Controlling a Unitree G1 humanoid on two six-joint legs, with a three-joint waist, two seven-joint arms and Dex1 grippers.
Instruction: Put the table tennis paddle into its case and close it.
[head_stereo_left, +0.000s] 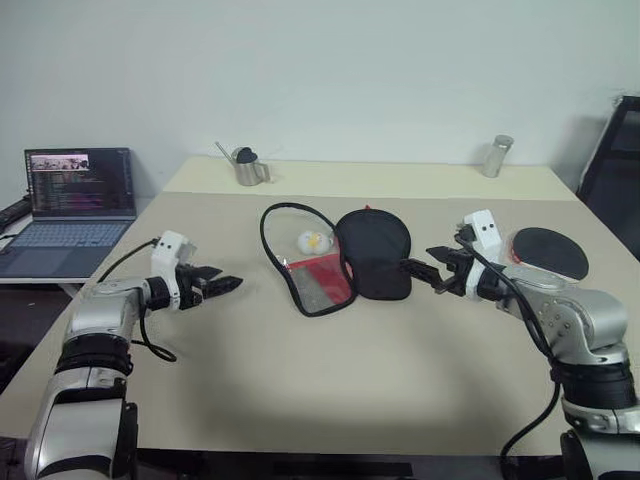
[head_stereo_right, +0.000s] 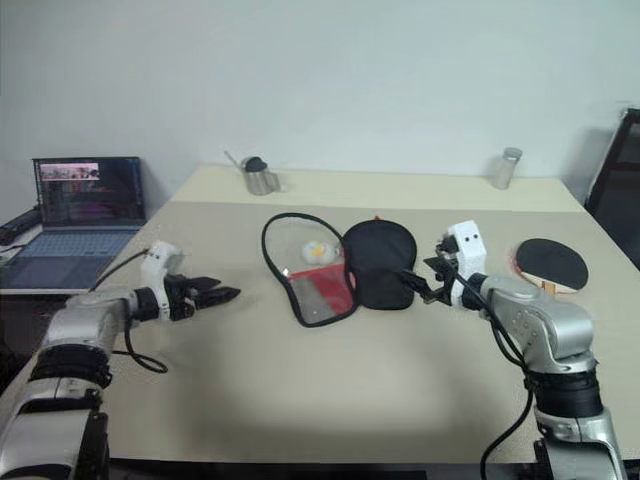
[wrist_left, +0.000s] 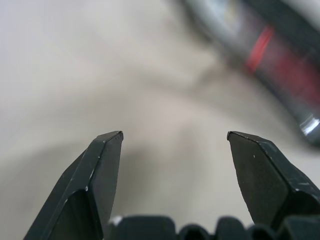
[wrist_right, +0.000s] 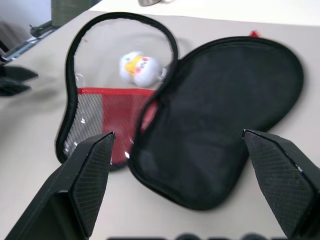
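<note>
Right gripper (head_stereo_left: 425, 270) first: its two black fingers (wrist_right: 90, 175) stand wide apart with nothing between them, aimed straight at the case (head_stereo_left: 374, 252), tips just beside its near edge at centre frame. Over on the left side of the picture, the left gripper (head_stereo_left: 222, 285) has its fingers (wrist_left: 102, 165) spread too, empty, hovering above bare table (head_stereo_left: 300, 390) and well apart from the case.

Out from there: the case lies flat and unzipped in the middle of the frame, opened like a book — the black half on the right, the clear-and-red mesh half (head_stereo_left: 318, 282) on the left, with a small white toy (head_stereo_left: 313, 241) seen through its clear part. The paddle (head_stereo_right: 550, 262) lies at the right edge of the frame, beyond the right arm, rubber face up, handle barely showing. It is not yet in the case.

Handling, as I judge it: the paddle looks stiff and light, its rubber face grippy but flat on the table, so the handle is the place to pinch. The case looks soft and floppy; it will likely sag and slide unless one gripper pins an edge while the paddle goes in.
</note>
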